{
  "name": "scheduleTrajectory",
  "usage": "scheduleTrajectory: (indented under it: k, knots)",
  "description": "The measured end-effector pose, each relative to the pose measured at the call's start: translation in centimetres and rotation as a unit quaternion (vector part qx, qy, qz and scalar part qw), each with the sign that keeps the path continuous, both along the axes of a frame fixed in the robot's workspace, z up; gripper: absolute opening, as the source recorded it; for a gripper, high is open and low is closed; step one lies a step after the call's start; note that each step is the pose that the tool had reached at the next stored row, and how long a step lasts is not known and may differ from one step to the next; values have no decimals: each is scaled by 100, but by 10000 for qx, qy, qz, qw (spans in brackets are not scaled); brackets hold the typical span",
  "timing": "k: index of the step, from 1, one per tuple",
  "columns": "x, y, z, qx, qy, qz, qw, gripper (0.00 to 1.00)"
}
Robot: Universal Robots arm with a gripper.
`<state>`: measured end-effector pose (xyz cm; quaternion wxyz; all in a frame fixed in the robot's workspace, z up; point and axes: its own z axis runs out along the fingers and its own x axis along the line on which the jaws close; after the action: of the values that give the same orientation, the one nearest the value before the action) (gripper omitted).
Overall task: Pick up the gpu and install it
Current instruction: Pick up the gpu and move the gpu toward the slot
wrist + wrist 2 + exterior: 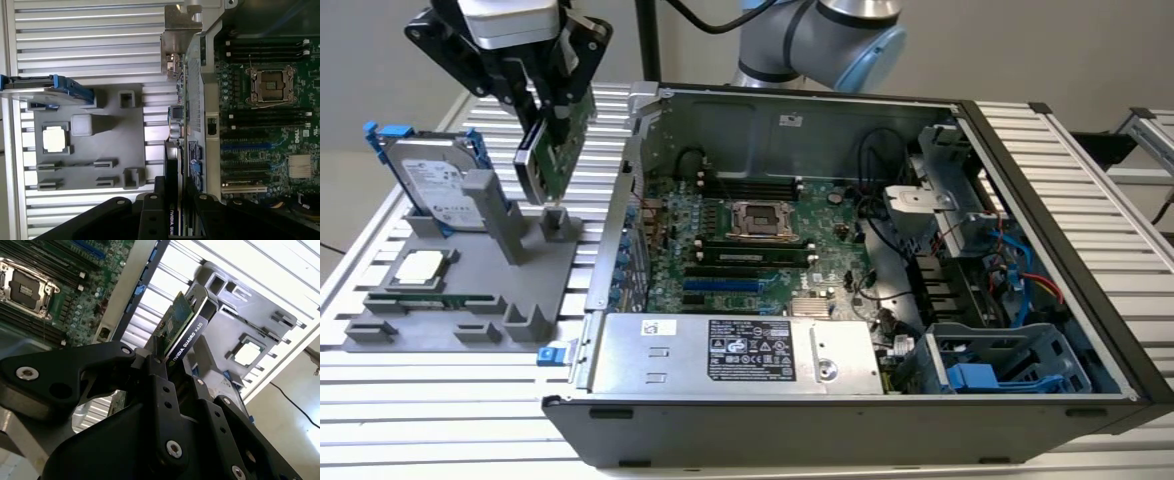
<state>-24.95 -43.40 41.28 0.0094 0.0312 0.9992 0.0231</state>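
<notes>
I have the gripper point(550, 95) clamped shut on the top edge of the gpu point(558, 150). The card hangs upright just over the gray stand point(467, 300), outside the computer case point(854, 430). The hard drive point(434, 180) and a tall gray post point(500, 220) stand close by on the exterior view's left. The case's side wall point(634, 170) rises just to the card's right. Past that wall the motherboard point(747, 240) lies open from above, with cables point(894, 290) crowding its far side.
</notes>
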Motion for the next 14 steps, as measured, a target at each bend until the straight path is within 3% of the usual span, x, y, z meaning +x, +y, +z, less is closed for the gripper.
scheduleTrajectory:
  k: [14]
  knots:
    - [141, 18, 0, 0, 0, 0, 10000, 0]
